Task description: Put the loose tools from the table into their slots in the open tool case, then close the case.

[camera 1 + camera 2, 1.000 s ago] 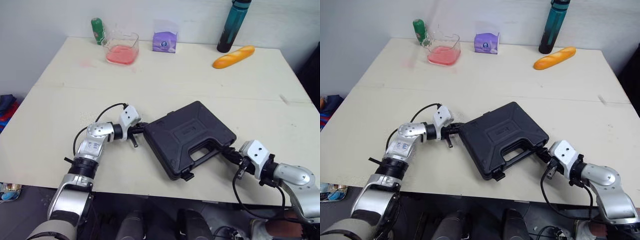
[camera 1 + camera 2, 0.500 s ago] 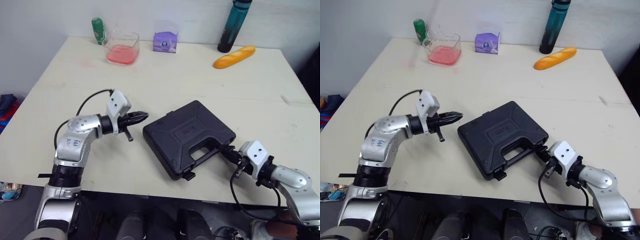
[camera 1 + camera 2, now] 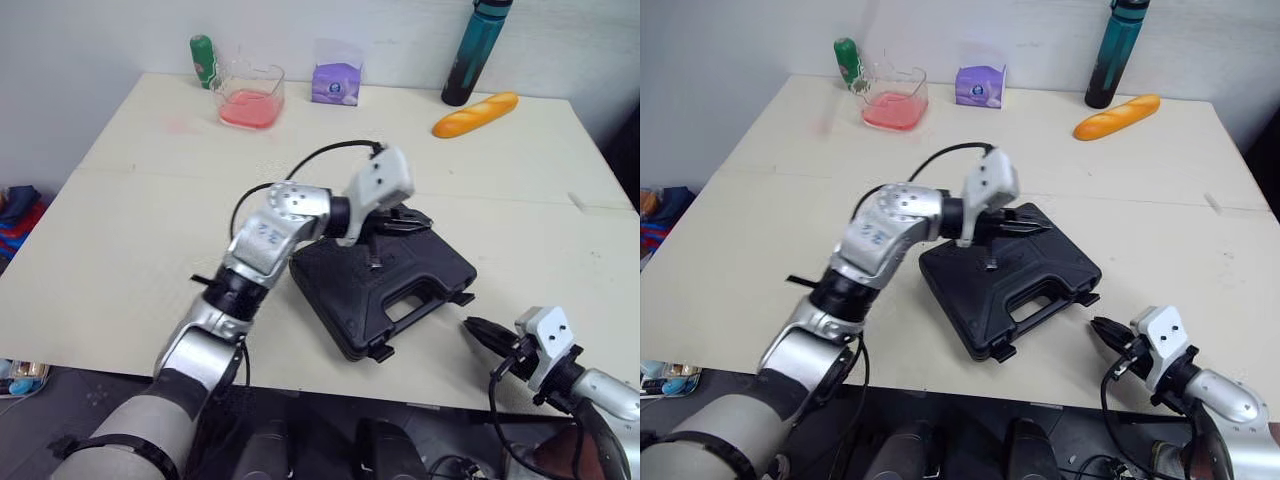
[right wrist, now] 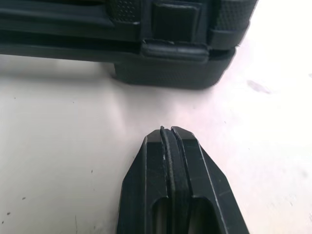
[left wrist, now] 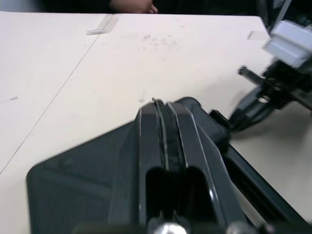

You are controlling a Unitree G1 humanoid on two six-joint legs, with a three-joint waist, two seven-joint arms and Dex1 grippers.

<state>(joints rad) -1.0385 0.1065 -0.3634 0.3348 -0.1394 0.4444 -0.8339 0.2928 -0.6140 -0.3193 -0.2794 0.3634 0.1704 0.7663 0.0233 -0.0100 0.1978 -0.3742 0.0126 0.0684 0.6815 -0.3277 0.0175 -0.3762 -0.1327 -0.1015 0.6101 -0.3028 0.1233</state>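
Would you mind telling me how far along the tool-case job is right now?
Done: the tool case lies shut on the table. In hand: the left gripper, shut, is over its top; the right gripper, also shut, sits clear of it. Left: a front latch seems to stick out, so fastening may remain.

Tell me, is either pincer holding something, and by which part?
Nothing is held. The left pincer is shut and empty above the closed black case; the right pincer is shut and empty over the table, short of the case's front edge.
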